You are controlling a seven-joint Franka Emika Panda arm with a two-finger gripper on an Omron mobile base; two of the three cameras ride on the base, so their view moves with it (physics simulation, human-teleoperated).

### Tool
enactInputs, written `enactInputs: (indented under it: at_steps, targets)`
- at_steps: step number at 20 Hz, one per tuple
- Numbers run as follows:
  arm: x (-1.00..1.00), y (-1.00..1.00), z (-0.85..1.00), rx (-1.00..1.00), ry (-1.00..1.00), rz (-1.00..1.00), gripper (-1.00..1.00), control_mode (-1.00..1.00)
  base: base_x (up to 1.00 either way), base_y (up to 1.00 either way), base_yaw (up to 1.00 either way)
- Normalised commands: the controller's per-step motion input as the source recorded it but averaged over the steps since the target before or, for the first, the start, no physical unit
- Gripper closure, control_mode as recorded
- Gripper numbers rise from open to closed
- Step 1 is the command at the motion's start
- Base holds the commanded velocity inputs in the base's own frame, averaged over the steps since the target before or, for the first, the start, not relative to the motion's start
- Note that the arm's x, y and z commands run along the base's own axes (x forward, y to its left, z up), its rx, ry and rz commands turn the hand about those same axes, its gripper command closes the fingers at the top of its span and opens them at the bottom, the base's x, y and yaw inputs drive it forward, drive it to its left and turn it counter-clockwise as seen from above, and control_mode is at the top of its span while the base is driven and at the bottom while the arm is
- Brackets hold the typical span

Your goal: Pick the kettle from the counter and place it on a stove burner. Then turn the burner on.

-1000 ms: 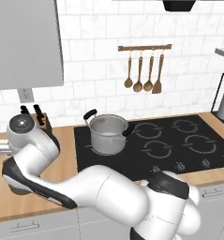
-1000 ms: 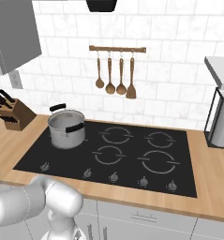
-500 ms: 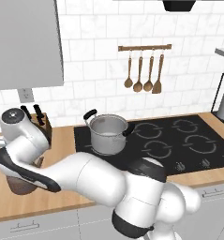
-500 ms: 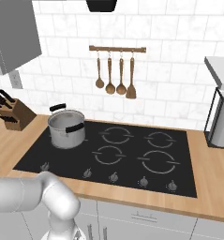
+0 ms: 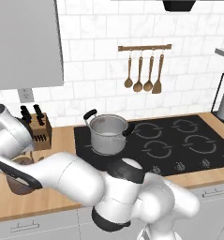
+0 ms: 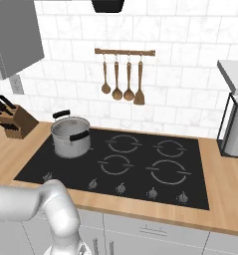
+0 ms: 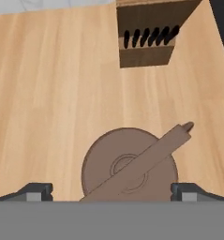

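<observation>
The kettle (image 7: 129, 164) is a squat brown one seen from above in the hand view, its arched handle running diagonally over the knobbed lid. My gripper (image 7: 111, 190) is open just above it, one dark fingertip (image 7: 36, 190) to each side of the body, neither touching. The kettle stands on the tan wood counter (image 7: 48, 93). In the left base view a brown part of the kettle (image 5: 20, 188) peeks out under my arm at the far left. The stove burners are grey rings on the black cooktop; the front left stove burner (image 5: 156, 149) (image 6: 115, 164) is bare.
A steel pot (image 5: 107, 133) (image 6: 70, 135) with black handles stands on the leftmost ring. A knife block (image 7: 148, 33) (image 5: 36, 129) sits just beyond the kettle. Control knobs (image 6: 120, 188) line the cooktop's front edge. Wooden utensils (image 6: 123, 82) hang on the wall.
My arm has swung further left over the counter, its elbow moving toward the left edge of the left base view. The jaws have stayed open.
</observation>
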Motion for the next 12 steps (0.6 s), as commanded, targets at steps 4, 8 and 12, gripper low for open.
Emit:
enactInputs:
  at_steps: [4,8,12]
  targets:
    - [0.06,0.18,-0.28,0.00,0.00,0.00,-1.00,-1.00,0.00,0.00,0.00]
    - [0.01,0.02,-0.43,-0.02,0.00,0.00,-1.00,-1.00,0.00,0.00,0.00]
    - [0.00,0.00,-0.49,0.00,0.00,0.00,-1.00,-1.00,0.00,0.00,0.00]
